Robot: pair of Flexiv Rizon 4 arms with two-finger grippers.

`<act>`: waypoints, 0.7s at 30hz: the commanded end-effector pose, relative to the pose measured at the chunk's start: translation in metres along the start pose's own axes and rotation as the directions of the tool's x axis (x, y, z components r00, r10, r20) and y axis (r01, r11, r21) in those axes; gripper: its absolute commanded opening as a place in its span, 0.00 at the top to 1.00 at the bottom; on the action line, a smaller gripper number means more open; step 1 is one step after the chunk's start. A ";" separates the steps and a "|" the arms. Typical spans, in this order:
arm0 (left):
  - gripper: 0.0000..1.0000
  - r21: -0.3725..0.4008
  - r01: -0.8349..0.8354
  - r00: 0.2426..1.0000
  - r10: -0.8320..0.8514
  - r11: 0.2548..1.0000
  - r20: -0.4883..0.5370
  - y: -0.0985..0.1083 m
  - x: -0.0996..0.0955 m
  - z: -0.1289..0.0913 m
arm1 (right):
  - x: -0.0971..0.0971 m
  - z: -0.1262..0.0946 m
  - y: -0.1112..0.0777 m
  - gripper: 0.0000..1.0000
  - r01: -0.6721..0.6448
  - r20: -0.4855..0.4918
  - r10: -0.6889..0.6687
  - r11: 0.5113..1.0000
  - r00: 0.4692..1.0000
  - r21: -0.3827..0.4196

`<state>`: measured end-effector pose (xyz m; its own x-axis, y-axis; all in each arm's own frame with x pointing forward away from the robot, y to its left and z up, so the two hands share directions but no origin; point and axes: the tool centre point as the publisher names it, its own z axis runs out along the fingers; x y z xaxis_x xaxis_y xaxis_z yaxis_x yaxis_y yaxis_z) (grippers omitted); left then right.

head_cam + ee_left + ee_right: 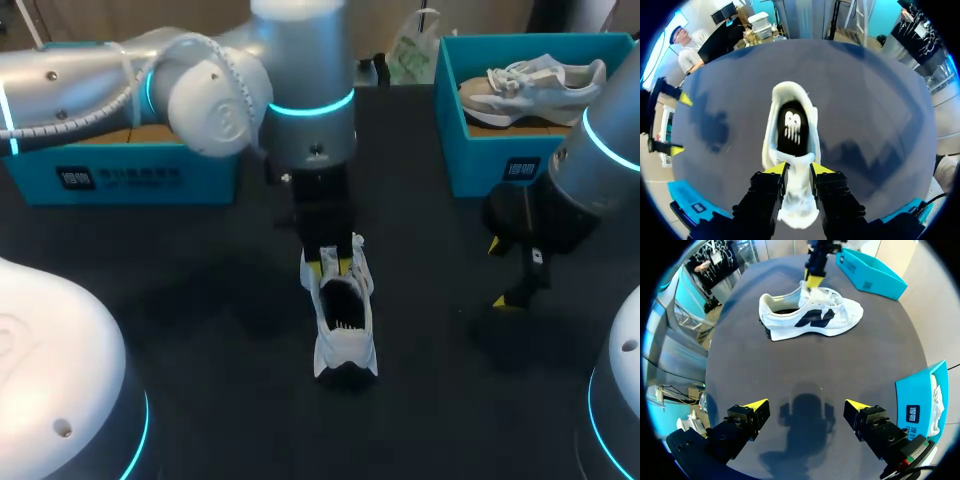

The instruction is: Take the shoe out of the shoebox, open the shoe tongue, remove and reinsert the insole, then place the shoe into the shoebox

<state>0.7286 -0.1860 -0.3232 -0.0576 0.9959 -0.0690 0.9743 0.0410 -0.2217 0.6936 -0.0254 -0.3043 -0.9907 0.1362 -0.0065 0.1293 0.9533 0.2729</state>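
Left gripper [797, 170] clamps the tongue [798, 192] of the white shoe [345, 345] mid-table; a white logo marks its dark insole [791, 127]. Right gripper [807, 407] hangs spread, well right of it, near the labelled shoebox [500, 165].

Dark grey table [180, 330], matte top, soft shadows lying across it

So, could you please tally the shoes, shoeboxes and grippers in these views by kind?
Teal shoeboxes: 2 (left shoebox, right shoebox)
Shoes: 2 (white shoe on the table, pale shoe in the right shoebox)
Grippers: 2 (left gripper, right gripper)
Total: 6
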 end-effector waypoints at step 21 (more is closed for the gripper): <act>0.00 -0.005 0.266 0.962 -0.266 0.964 0.056 -0.043 0.020 -0.067 | 0.001 0.001 0.000 0.00 0.000 0.002 0.000 1.000 1.000 0.001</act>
<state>0.7093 -0.1664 -0.2558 -0.2931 0.9547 -0.0520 0.9325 0.2735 -0.2358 0.6936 -0.0254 -0.3043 -0.9907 0.1362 -0.0065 0.1293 0.9533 0.2729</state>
